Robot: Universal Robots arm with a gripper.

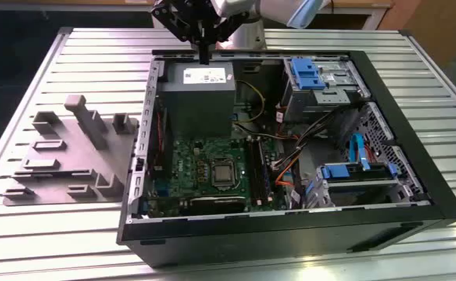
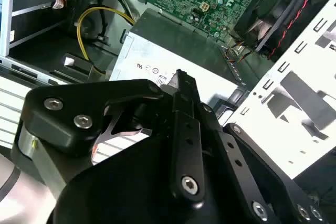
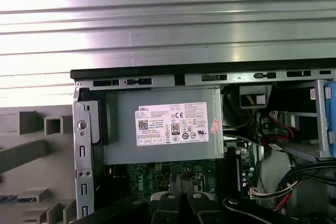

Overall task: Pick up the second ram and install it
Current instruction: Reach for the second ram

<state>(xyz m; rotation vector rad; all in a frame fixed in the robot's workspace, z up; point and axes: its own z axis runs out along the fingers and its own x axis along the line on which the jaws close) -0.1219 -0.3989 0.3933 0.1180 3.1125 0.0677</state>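
My gripper (image 1: 204,57) hangs over the far end of the open computer case (image 1: 415,175), just above the grey power supply (image 1: 199,88). Its two black fingers (image 2: 184,93) stand pressed together, shut, with nothing visible between them. In the first wrist view the gripper (image 3: 183,199) sits over the green motherboard (image 3: 157,177). The second ram seems to be the thin blue-green strip (image 3: 14,199) lying in a slot of the grey fixture (image 3: 26,153); most of it is cut off. The black memory slots (image 1: 260,175) run beside the processor (image 1: 225,173).
The grey fixture (image 1: 64,155) with raised blocks stands on the slatted metal table (image 1: 56,234), at the exterior view's left of the case. Blue drive brackets (image 1: 306,73), orange and black cables (image 1: 286,170) and a drive cage (image 1: 356,175) crowd the case's other side.
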